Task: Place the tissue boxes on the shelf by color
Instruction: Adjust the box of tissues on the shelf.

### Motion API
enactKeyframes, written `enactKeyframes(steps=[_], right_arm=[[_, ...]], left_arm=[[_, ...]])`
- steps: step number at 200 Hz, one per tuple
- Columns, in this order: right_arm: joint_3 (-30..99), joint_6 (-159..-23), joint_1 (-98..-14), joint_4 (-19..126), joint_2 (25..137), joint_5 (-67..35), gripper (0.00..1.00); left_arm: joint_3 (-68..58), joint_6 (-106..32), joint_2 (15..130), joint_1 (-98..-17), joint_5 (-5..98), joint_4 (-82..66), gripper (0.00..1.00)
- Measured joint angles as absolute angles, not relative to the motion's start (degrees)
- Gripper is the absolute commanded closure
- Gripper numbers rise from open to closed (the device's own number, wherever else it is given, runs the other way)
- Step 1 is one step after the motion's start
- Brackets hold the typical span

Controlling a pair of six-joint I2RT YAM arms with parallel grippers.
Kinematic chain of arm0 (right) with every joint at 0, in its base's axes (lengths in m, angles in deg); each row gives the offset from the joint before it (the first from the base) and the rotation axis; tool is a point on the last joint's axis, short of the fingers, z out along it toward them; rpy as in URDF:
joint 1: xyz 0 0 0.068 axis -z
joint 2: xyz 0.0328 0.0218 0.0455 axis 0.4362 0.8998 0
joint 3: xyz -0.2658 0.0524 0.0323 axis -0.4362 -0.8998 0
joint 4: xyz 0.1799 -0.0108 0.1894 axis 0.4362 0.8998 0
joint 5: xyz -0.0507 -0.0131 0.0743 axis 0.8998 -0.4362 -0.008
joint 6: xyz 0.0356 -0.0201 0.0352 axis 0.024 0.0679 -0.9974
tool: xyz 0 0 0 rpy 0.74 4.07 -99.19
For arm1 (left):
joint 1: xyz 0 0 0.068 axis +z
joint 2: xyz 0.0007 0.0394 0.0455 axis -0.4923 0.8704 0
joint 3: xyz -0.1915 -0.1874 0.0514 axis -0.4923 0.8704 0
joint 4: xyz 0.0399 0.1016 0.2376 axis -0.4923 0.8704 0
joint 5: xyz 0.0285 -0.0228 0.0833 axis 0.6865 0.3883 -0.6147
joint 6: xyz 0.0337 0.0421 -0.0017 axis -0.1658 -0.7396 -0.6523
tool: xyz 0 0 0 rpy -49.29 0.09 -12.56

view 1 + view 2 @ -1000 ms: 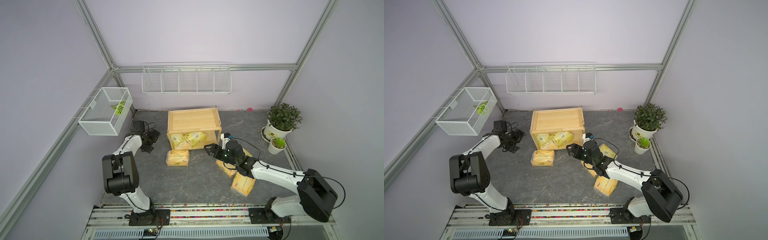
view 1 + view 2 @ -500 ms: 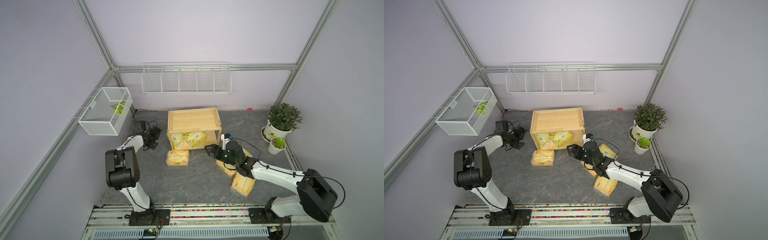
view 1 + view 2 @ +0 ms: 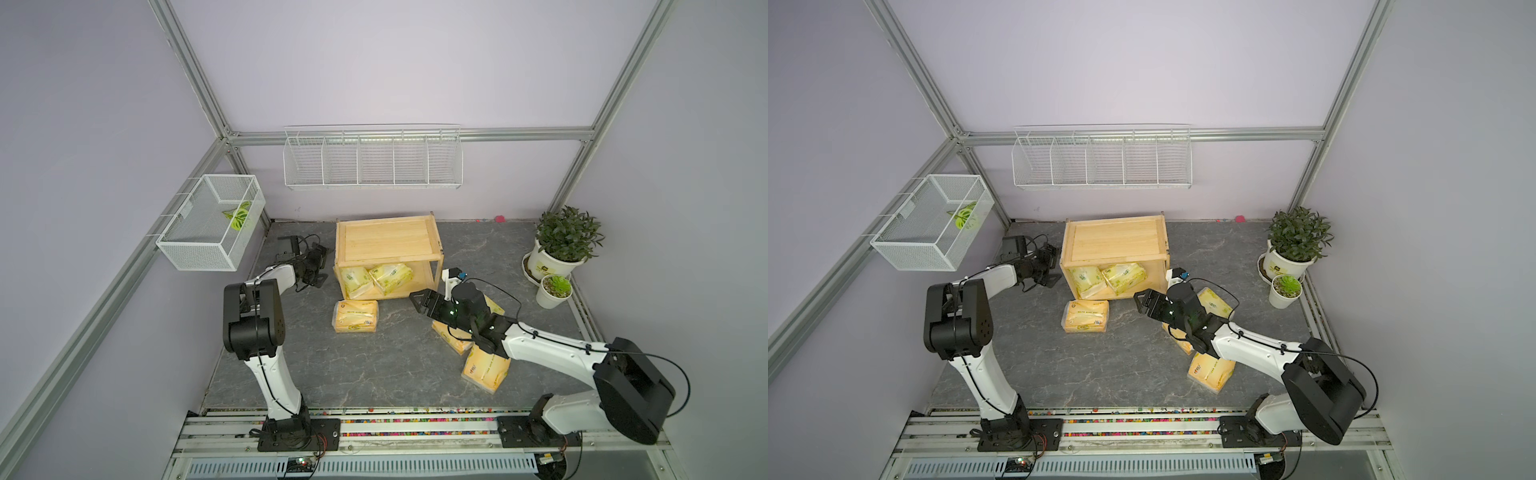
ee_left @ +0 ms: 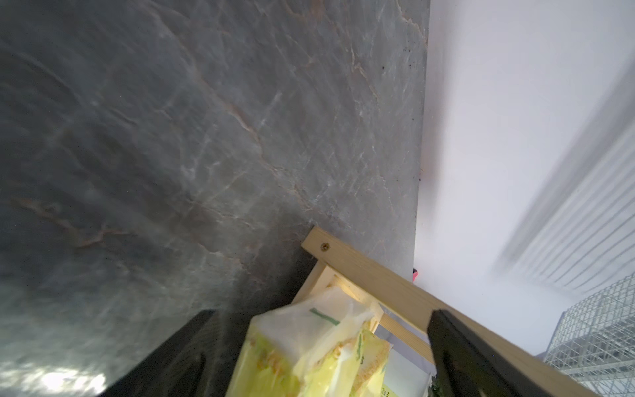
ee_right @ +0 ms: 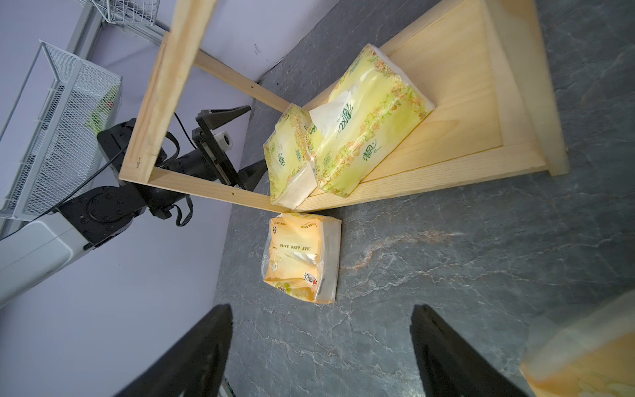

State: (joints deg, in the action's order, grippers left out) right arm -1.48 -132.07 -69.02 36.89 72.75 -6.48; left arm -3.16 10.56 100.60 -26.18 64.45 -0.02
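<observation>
Tissue boxes (image 5: 364, 120), soft plastic-wrapped packs, pale yellow-green or orange

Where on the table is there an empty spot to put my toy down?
The top board of the shelf is bare. So is the grey table in front, between the two arm bases, and the stretch between shelf and potted plants. It is crowded under the right arm, where tissue packs lie close together.
</observation>
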Motion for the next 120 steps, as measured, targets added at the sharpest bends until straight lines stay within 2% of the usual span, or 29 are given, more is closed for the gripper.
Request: enactKeyframes(steps=[120], right_arm=[[-1.48, -132.05, -69.02, 37.13, 74.12, -6.67, 0.13]], left_arm=[[-8.62, 16.81, 106.68, -29.68, 64.66, -4.67, 0.0]])
